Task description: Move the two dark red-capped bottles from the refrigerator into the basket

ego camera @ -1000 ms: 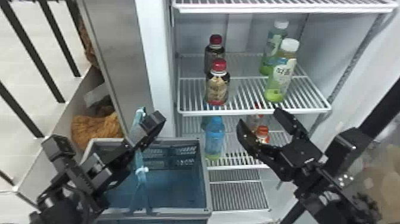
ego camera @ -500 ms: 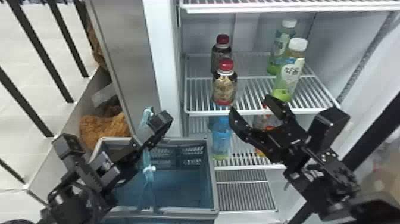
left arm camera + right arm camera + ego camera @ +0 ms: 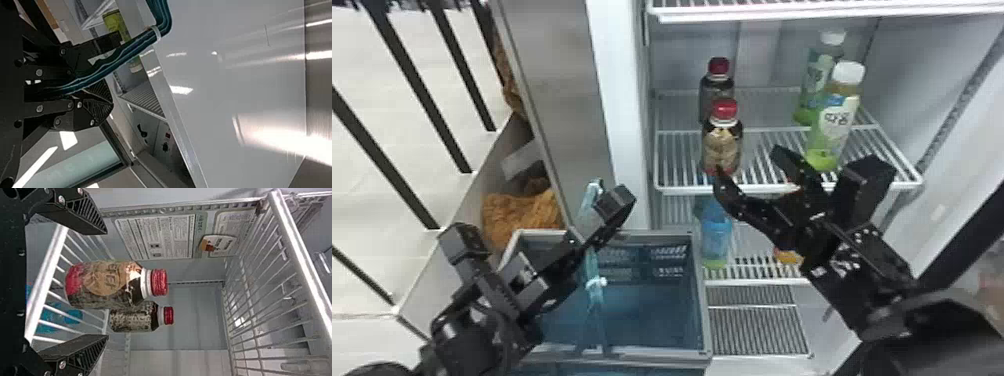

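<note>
Two dark red-capped bottles stand upright on the refrigerator's middle shelf, the front bottle (image 3: 722,145) partly covering the rear one (image 3: 717,90). Just in front of the shelf edge my right gripper (image 3: 748,162) is open, its left finger near the front bottle's base. In the right wrist view, the front bottle (image 3: 103,284) lies between the open fingers of that gripper (image 3: 105,284), untouched, with the rear bottle (image 3: 135,317) beyond. My left gripper (image 3: 614,206) is above the basket (image 3: 706,310); in the left wrist view this gripper (image 3: 105,74) is shut on a teal strap (image 3: 129,51).
Two green bottles with white caps (image 3: 837,120) stand to the right on the same shelf (image 3: 782,187). Below it are a blue bottle (image 3: 716,235) and an orange item (image 3: 788,256). The refrigerator's left side wall (image 3: 627,125) rises between basket and shelves.
My right gripper has risen and moved left from the lower shelf to the front bottle's shelf edge. The head view has shifted slightly. My left gripper keeps its place over the basket.
</note>
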Robot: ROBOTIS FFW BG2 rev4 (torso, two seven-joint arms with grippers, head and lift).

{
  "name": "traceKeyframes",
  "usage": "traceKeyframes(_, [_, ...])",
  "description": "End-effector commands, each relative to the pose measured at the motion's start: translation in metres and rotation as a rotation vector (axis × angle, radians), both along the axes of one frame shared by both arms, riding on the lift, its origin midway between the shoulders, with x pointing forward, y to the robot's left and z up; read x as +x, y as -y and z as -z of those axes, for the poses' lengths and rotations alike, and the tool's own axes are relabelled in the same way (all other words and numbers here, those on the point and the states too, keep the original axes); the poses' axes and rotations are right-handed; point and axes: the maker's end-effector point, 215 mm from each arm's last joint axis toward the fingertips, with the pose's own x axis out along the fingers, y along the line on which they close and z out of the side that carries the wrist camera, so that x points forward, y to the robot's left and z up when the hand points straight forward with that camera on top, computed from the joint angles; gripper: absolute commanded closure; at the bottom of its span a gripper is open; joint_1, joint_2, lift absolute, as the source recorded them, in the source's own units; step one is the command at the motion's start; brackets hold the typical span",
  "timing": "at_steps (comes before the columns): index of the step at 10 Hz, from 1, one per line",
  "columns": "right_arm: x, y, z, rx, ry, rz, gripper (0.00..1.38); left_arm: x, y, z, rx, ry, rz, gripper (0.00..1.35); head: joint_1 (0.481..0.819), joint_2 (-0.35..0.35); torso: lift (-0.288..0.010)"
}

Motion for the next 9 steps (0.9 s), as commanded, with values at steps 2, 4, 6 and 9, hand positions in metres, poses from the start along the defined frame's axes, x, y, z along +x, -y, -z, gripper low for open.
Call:
traceKeyframes(2, [0.015,-0.009,0.009,-0.011,-0.023,-0.007,0.15,0.0,-0.001,0.001,0.0,-0.002,-0.001,1.2,0.695,0.042,-0.034])
traceKeyframes(4, [0.027,-0.023,0.013,-0.028,-0.029,-0.029,0.15,0.0,0.0,0.0,0.0,0.0,0.001,1.2,0.695,0.05,-0.034])
traceKeyframes(6, [0.036,-0.022,0.011,-0.038,-0.031,-0.013,0.15,-0.001,-0.001,-0.001,-0.005,0.0,0.002,1.2,0.695,0.065,-0.034])
traceKeyframes(9, [0.052,-0.031,0.011,-0.061,-0.037,-0.016,0.15,-0.001,0.0,-0.002,-0.005,0.002,0.004,1.2,0.69,0.065,-0.034])
